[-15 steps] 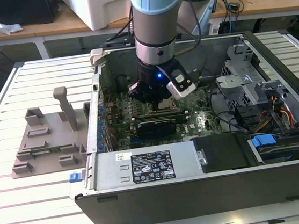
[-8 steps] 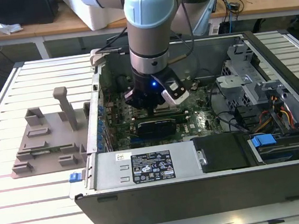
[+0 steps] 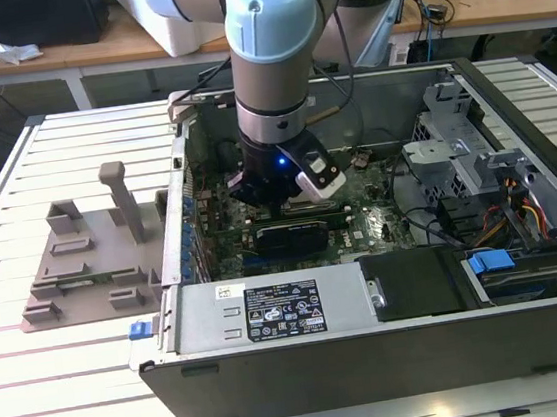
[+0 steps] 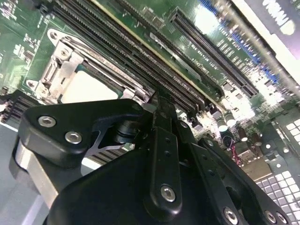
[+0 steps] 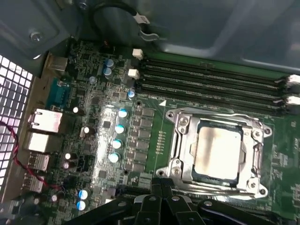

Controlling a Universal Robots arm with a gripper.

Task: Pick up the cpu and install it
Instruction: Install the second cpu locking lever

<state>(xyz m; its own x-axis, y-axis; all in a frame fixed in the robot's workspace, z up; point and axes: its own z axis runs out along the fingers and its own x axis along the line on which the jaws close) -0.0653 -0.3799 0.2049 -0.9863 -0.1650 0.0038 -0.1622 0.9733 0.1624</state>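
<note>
Exterior view, from its left to its right: a grey plastic tray (image 3: pixel 89 265) lies on the slatted table (image 3: pixel 38 397) beside an open computer case (image 3: pixel 374 338). The arm (image 3: pixel 272 38) reaches down into the case, and the gripper (image 3: pixel 282 193) hangs low over the green motherboard (image 3: pixel 361 224). Drive bays and cables (image 3: pixel 520 211) occupy the case's end at the exterior view's right.

First wrist view: rear ports (image 5: pixel 44 122) and capacitors (image 5: pixel 117 136) stand beside the socket frame (image 5: pixel 180 140); the cpu (image 5: pixel 218 150) sits inside that metal frame, silvery top upward. Memory slots (image 5: pixel 211 79) run alongside.

Second wrist view: the cpu (image 4: pixel 91 86) lies in the socket frame (image 4: pixel 63 61), apart from the gripper (image 4: pixel 161 110), whose fingers (image 4: pixel 164 140) appear drawn together with nothing between them.
</note>
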